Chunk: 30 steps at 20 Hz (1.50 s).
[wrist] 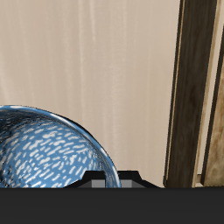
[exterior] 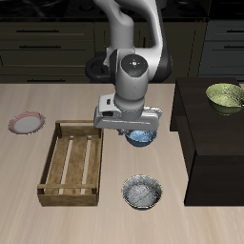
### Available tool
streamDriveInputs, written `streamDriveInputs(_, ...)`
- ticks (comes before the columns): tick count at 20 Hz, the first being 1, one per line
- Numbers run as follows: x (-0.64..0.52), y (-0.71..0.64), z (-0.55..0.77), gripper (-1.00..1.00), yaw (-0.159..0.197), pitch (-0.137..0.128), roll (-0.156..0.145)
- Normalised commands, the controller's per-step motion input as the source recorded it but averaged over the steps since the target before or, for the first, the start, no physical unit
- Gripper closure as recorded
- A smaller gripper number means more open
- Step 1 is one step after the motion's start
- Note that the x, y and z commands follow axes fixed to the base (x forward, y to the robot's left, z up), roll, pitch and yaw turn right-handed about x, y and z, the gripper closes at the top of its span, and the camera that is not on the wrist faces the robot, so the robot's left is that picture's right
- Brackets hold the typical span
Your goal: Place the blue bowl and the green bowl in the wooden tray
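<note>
We see the gripper (exterior: 139, 132) at frame centre holding the blue bowl (exterior: 142, 138) by its rim, beside the wooden tray (exterior: 72, 164). The green bowl (exterior: 226, 95) sits at upper right on a dark counter (exterior: 205, 143).

Blue bowl (exterior: 141, 138) mostly hidden, perhaps under end effector (exterior: 133, 131)

- Blue bowl (exterior: 142, 138): small, round, light blue inside w/ white mottling, darker rim. Upright, just beside the wooden tray's long side, partly hidden from above. Wrist view shows mottled inside (wrist: 44, 153) close up.
- Green bowl (exterior: 226, 95): small, round, olive-green, pale speckled inside. Upright on dark raised surface, well apart from tray.
- Wooden tray (exterior: 50, 162): shallow rect. light-brown crate, raised sides, slatted bottom. Nothing inside. Edge visible in wrist view (wrist: 194, 87).
</note>
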Motion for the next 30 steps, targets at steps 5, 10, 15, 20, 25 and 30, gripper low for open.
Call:
streamDriveInputs(5,-0.13,-0.22,0.3,1.0,0.009,-0.041,-0.015)
streamDriveInputs(10,-0.03,-0.26,0.22,1.0,-0.001,-0.031,-0.029)
streamDriveInputs(15,0.03,-0.35,0.18,1.0,-0.007,-0.024,-0.052)
streamDriveInputs(20,0.04,-0.2,0.11,1.0,0.003,-0.021,-0.034)
streamDriveInputs(25,0.08,-0.19,0.11,1.0,-0.001,-0.023,-0.032)
streamDriveInputs(30,0.13,-0.4,0.08,1.0,-0.021,-0.015,-0.069)
